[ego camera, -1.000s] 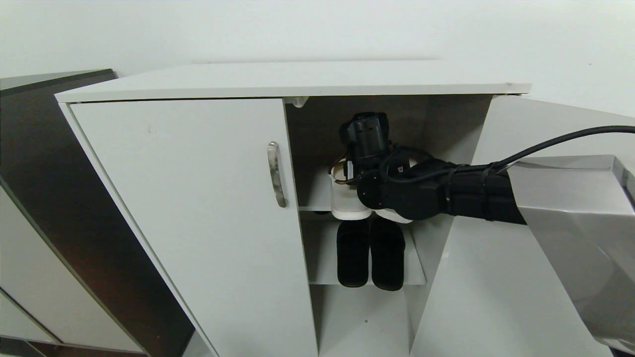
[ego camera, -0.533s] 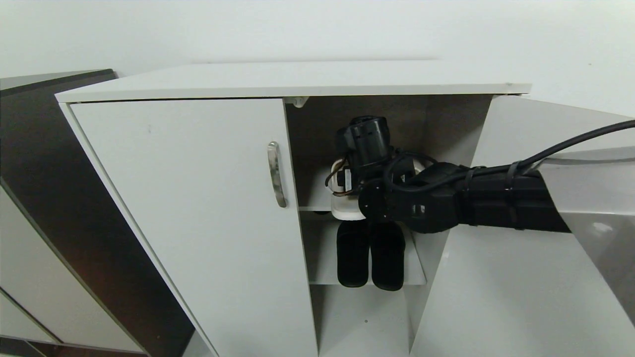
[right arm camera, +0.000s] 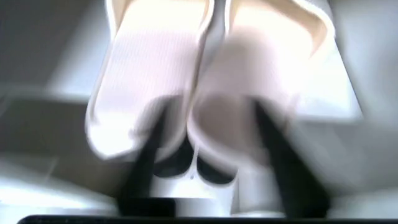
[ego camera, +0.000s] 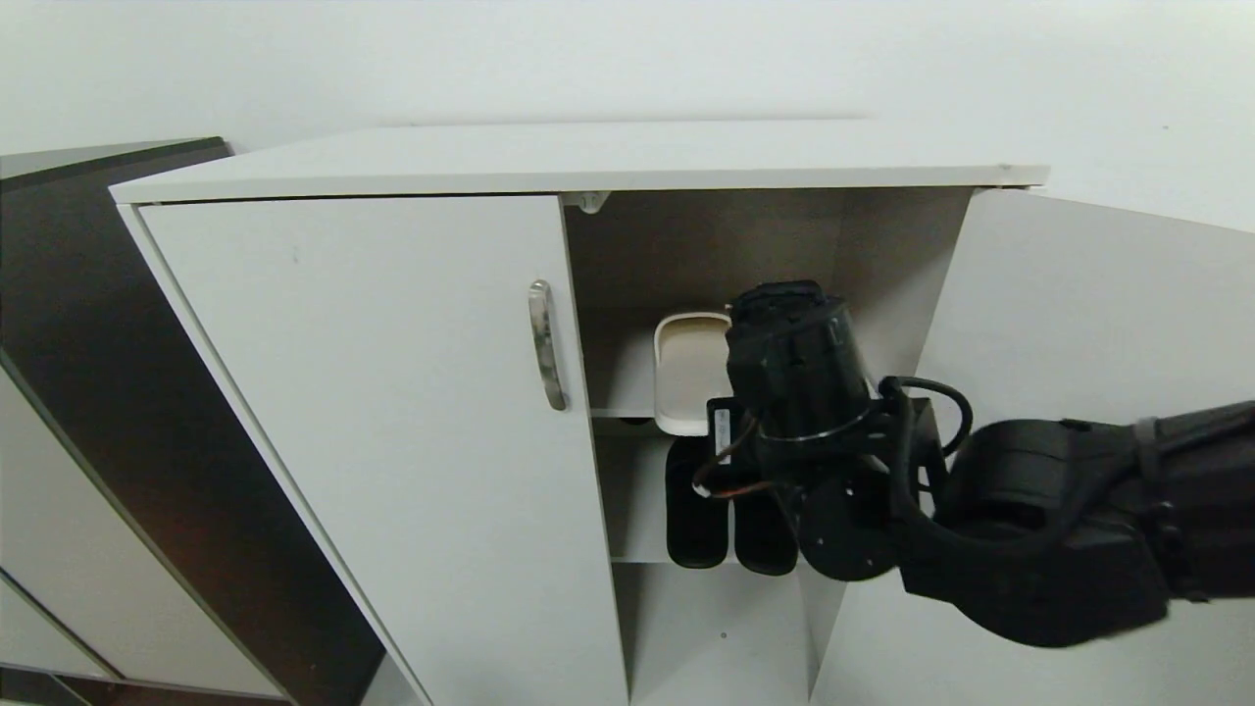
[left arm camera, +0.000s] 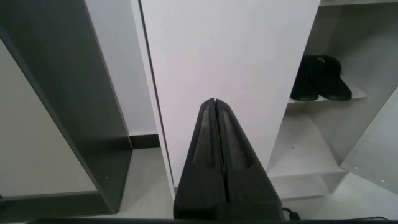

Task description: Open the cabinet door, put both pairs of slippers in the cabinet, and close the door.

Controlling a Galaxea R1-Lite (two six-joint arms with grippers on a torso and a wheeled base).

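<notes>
The white cabinet [ego camera: 578,157] has its right door [ego camera: 1079,314] swung open and its left door [ego camera: 373,412] shut. A pair of white slippers [ego camera: 686,368] lies on the upper shelf, heels at the front edge; the same white slippers [right arm camera: 205,81] lie just beyond my right gripper [right arm camera: 211,162], whose fingers are closing with nothing held. Black slippers [ego camera: 698,525] rest on the middle shelf, partly behind my right wrist [ego camera: 799,382]. My left gripper [left arm camera: 214,106] is shut and empty, low in front of the shut left door; the black slippers [left arm camera: 320,78] lie off to its side.
A metal handle [ego camera: 545,343] is on the shut left door. Dark furniture [ego camera: 98,324] stands to the cabinet's left. The lowest compartment [ego camera: 721,628] holds nothing. The open right door stands close beside my right arm.
My right arm has drawn back out of the upper shelf. The white slippers stay on the shelf, one of them mostly uncovered now.
</notes>
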